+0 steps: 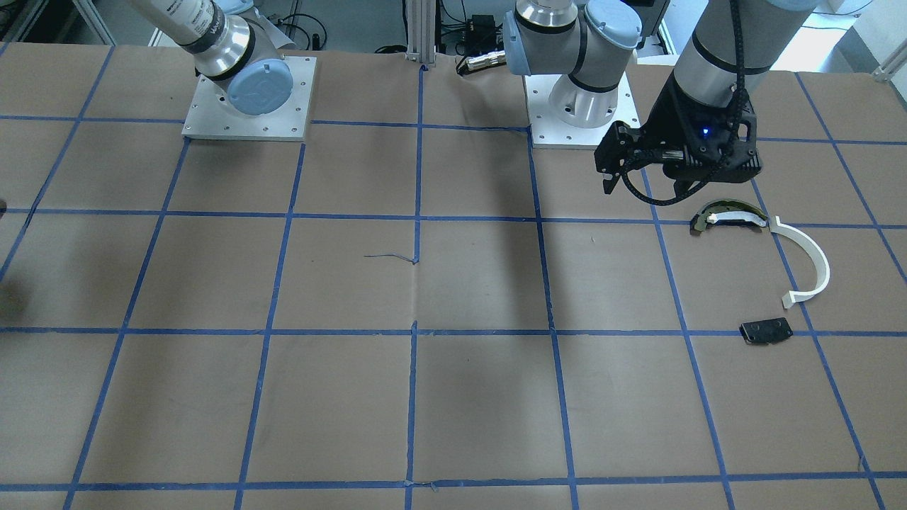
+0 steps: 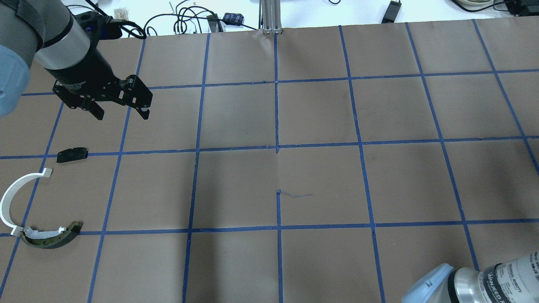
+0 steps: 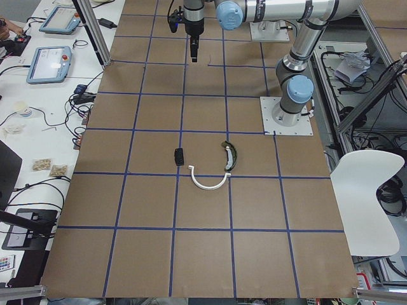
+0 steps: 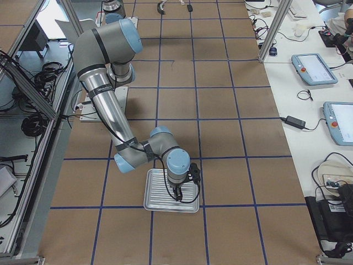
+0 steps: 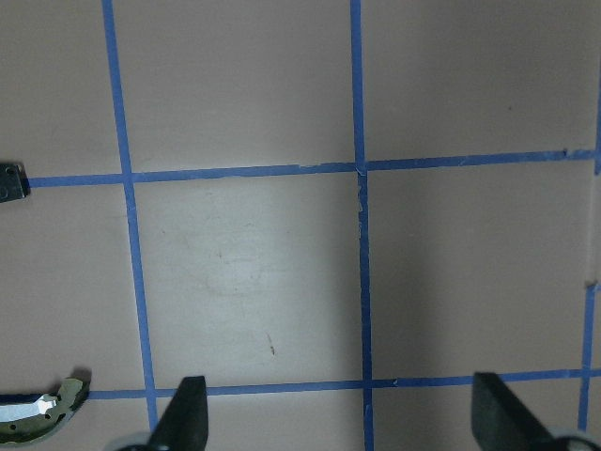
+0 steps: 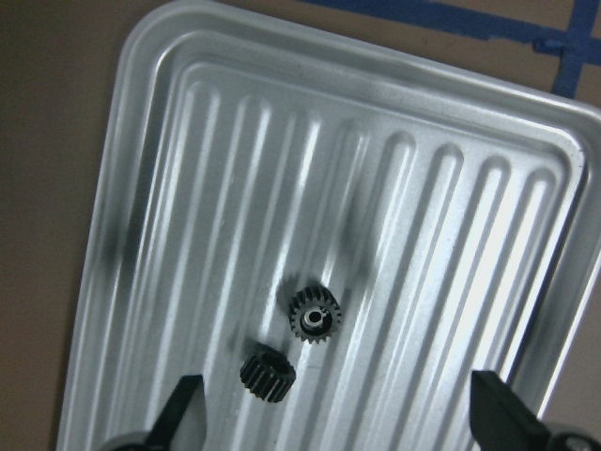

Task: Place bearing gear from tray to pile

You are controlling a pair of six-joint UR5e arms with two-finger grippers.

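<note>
The right pincer (image 6: 338,409), spread wide above the ribbed silver tray (image 6: 235,160), should centre on the flat-lying small black gear (image 6: 315,317); it must not nudge the tilted twin (image 6: 268,371).

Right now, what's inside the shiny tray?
A black gear showing its centre hole and a second gear beside it. The tray's near end is partly hidden by the right gripper's jaws.

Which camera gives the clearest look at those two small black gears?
The right wrist view: both small black toothed gears lie close up on the ribbed silver metal tray. The exterior right view shows only the tray, with no gears discernible. The other views miss them.
</note>
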